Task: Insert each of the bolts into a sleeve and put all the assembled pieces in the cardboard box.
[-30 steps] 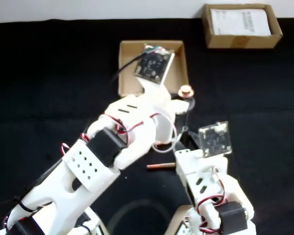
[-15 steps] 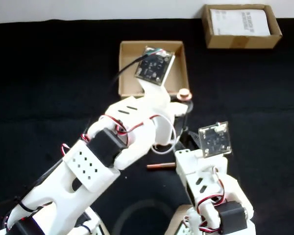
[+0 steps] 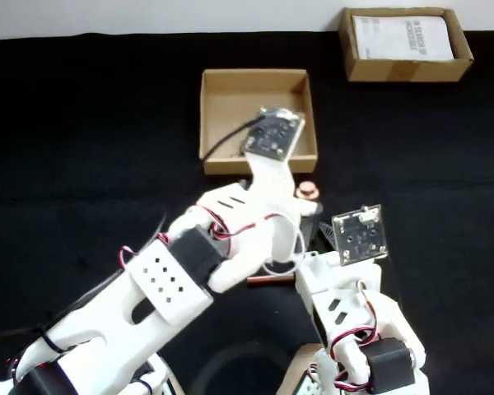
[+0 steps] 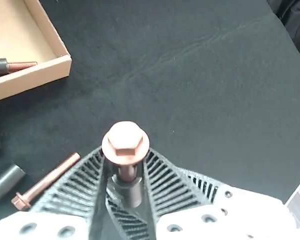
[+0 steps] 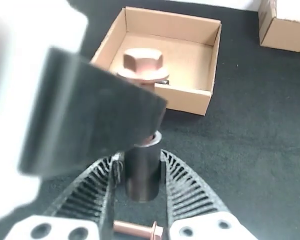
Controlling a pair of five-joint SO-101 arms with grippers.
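Roughly at the middle of the table, just off the near right corner of the cardboard box (image 3: 218, 123): left gripper (image 4: 125, 160) pinched on a copper bolt (image 4: 125, 141), hex head up and shank pointing down between the ribbed fingers. Directly below, right gripper (image 5: 141, 162) pressed in on a dark sleeve (image 5: 141, 175), held upright with its open mouth toward the bolt. Hard to tell whether the shank tip is already inside, since the left gripper's black jaw blocks the join in the right wrist view.

Inside the cardboard box, lying against the near wall by a corner: one assembled piece (image 4: 7, 65), dark sleeve with copper thread poking out. Box itself toward the far edge of the table, flat and open-topped, its near right corner partly covered in the high view by the left arm's (image 3: 165, 288) wrist camera.

On the black table (image 3: 82, 123), toward the near edge and between the two arms: a loose bolt (image 3: 267, 279), lying flat and half tucked under the left arm. Near it, two spare sleeves (image 4: 6, 182), both on their sides, one of them cut off by the picture's edge.

At the far right corner: a second box (image 3: 403, 70) with a printed sheet (image 3: 403, 37) inside, well apart from both grippers.
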